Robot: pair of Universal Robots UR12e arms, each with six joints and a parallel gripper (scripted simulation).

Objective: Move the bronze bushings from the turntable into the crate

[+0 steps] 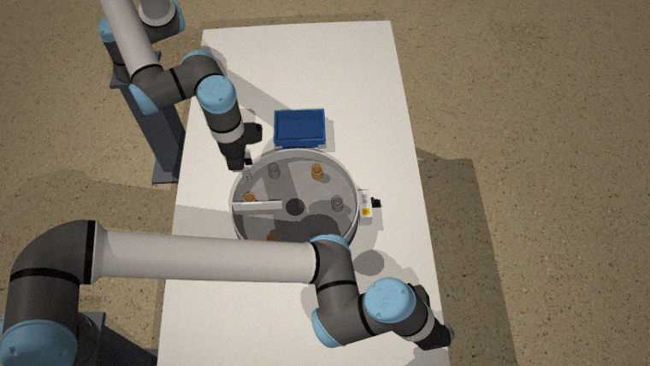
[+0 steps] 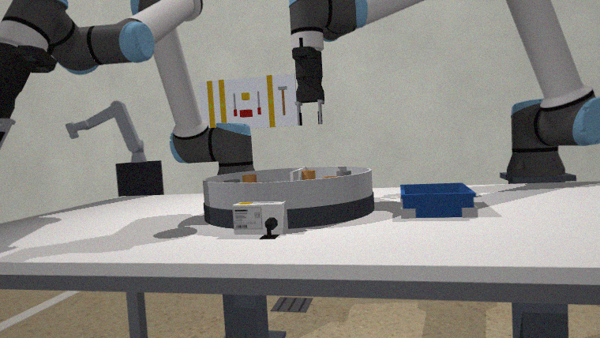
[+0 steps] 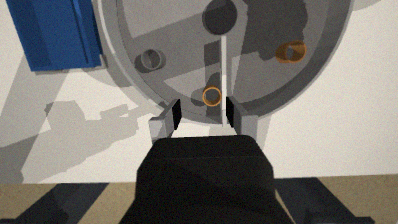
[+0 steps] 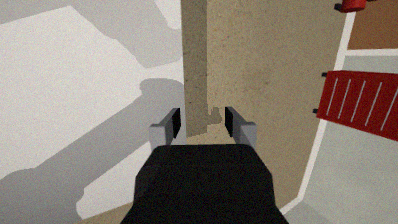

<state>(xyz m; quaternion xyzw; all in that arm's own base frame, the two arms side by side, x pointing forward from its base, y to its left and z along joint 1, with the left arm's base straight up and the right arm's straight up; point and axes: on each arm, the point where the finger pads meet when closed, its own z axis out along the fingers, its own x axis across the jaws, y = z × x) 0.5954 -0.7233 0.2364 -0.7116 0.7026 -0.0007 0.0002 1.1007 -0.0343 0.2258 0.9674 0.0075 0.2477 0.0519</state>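
The blue crate (image 1: 300, 141) (image 2: 438, 205) (image 3: 50, 35) sits level in its grey corner guides; no bushing shows inside. The grey turntable (image 1: 295, 151) (image 2: 294, 193) carries bronze bushings (image 1: 316, 173) (image 1: 249, 197) (image 1: 271, 237) and steel bushings (image 1: 273, 170) (image 1: 337, 203). The right arm hides part of the turntable. My left gripper (image 1: 247, 168) (image 2: 309, 123) (image 3: 203, 107) is open and empty, high above the turntable's rim. A bronze bushing (image 3: 203, 96) shows just ahead of its fingers in the left wrist view. My right gripper (image 4: 202, 116) is open and empty over the table's far edge.
A thin upright divider (image 1: 257, 206) (image 3: 224, 75) runs from hub to rim, close beside that bronze bushing. A labelled white box (image 1: 365, 199) (image 2: 247, 220) and a small black post (image 1: 375, 203) (image 2: 271, 223) stand beside the turntable. The right arm stretches over the turntable's near side.
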